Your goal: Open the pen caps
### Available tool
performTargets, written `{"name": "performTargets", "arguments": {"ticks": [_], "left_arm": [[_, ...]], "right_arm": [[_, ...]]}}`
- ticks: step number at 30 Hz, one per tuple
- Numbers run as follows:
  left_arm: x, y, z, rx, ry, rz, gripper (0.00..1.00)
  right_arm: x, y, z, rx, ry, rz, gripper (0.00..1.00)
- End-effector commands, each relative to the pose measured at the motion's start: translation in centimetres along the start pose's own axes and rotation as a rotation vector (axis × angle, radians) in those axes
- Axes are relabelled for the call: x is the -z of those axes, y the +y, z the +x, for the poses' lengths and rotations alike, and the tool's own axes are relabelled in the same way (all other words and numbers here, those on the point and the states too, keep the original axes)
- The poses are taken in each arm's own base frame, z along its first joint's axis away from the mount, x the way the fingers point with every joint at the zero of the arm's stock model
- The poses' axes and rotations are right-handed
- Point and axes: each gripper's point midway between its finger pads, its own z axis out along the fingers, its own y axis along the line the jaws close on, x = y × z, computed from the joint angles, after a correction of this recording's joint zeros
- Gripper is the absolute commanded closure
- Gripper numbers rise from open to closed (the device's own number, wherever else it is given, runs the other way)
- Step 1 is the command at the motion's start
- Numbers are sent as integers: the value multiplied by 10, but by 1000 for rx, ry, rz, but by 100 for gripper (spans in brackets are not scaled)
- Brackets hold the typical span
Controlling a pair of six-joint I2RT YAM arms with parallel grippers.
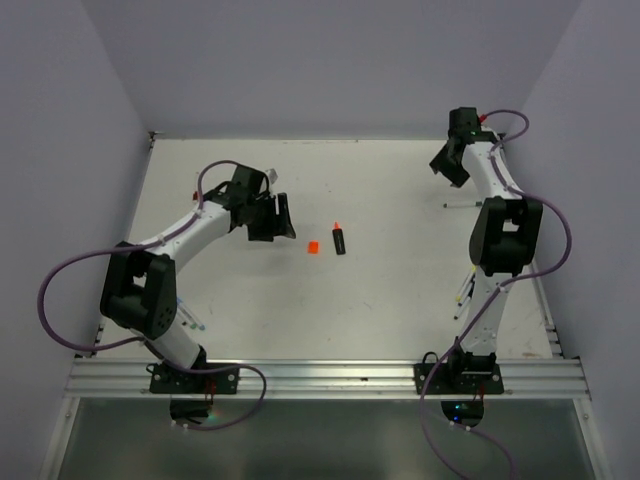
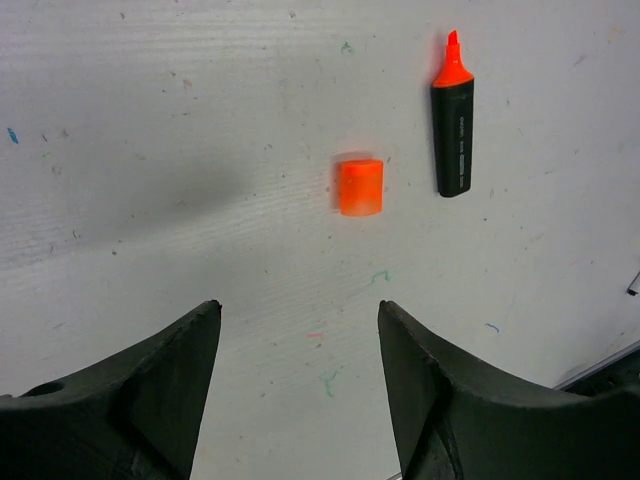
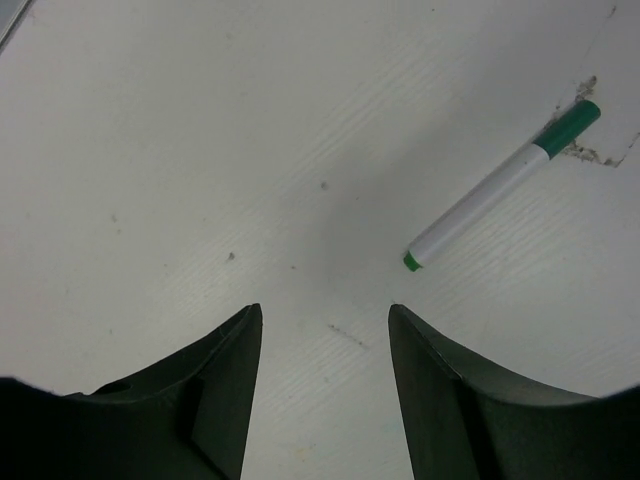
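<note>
The chunky orange cap [image 2: 360, 187] lies loose on the table, off the black marker [image 2: 453, 130], whose orange tip is bare. Both also show mid-table in the top view: the cap [image 1: 312, 247] and the marker [image 1: 339, 238]. My left gripper [image 2: 300, 305] is open and empty, just short of the cap; in the top view it [image 1: 278, 232] is to the cap's left. A white pen [image 3: 480, 205] with its green cap [image 3: 570, 125] still on lies ahead and to the right of my right gripper [image 3: 325, 308], which is open and empty. This gripper [image 1: 450, 172] is at the far right.
A thin pen [image 1: 462, 204] lies by the right arm. More slim pens [image 1: 465, 290] lie beside the right arm's lower link, and a few [image 1: 192, 322] by the left arm's base. Walls close the table at the back and both sides.
</note>
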Motion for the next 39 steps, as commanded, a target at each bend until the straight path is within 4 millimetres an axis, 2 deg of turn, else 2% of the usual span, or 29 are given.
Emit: {"name": "performTargets", "arguments": {"ticks": [1,3,4,6,16,26,32,36,39], "left_arm": [[8,-6,-1,-46,-25,20,32],[11,-9,-3,-49,-32,29,32],[12,-10,-4,-48,-33,29,32],[14,-12,-9,-47,-39,31,32],[12,-17,-15,-45,-33,34,32],[10,-17,-18,-51,-19,28,31],[12,-16,-17,-54,-15,22,31],[12,-15,-15,-55,-9,19,31],[12,-16,-15,-53,-5,26,31]], "right_arm": [[-16,1,-8,-56,-44,51,43],[-25,-3,-7,-66,-48,86,44],[-32,-16,-14,-92,-50,107,45],[-40,-25,-16,-112,-54,139,46],[-61,-50,-17,-152,-43,227,48],[-75,-58,11,-163,33,251,53],[-76,-66,19,-164,45,269,54],[-81,-53,17,-149,39,189,54],[-77,-53,14,-144,33,197,53]]}}
